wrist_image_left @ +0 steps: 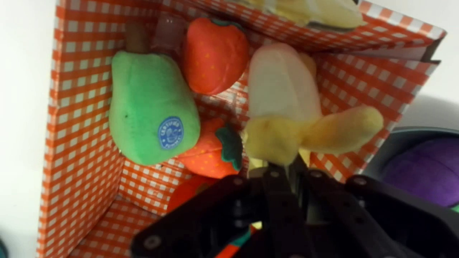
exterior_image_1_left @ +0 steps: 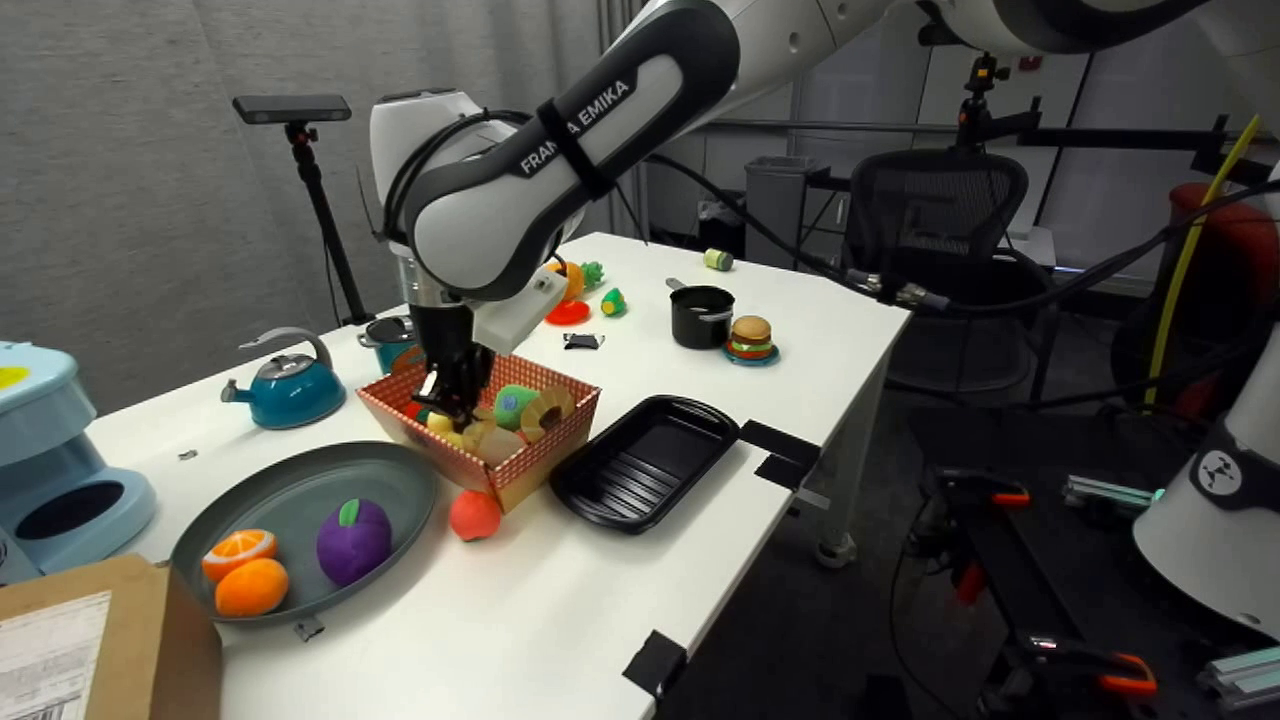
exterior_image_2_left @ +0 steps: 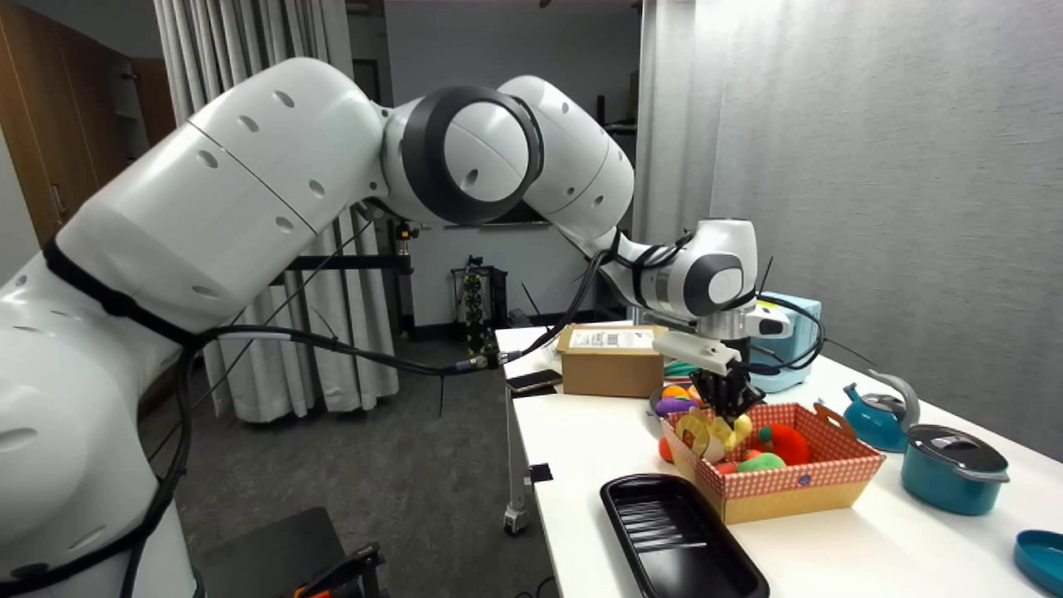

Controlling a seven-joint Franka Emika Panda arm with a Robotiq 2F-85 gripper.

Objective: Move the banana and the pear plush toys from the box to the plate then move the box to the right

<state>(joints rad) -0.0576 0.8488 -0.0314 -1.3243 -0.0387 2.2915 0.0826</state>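
Note:
My gripper (wrist_image_left: 288,170) reaches down into the red-and-white checked box (wrist_image_left: 80,71). It is shut on the yellow peel of a peeled banana plush (wrist_image_left: 279,86), whose pale end points away from the fingers. The box (exterior_image_1_left: 545,475), the gripper (exterior_image_1_left: 457,402) and the banana (exterior_image_1_left: 495,445) show in an exterior view; the banana (exterior_image_2_left: 735,432) also shows in an exterior view. I cannot tell whether the banana touches the box's floor. The green pear plush (wrist_image_left: 152,104) lies in the box beside strawberries, and shows in an exterior view (exterior_image_1_left: 513,406). The grey plate (exterior_image_1_left: 300,490) lies beside the box.
A purple plum (exterior_image_1_left: 353,542) and two orange pieces (exterior_image_1_left: 245,570) lie on the plate. A red ball-like toy (exterior_image_1_left: 474,514) sits by the box corner. A black tray (exterior_image_1_left: 650,460) is beside the box. A teal kettle (exterior_image_1_left: 293,385), teal pot (exterior_image_2_left: 953,465) and cardboard carton (exterior_image_2_left: 613,365) stand nearby.

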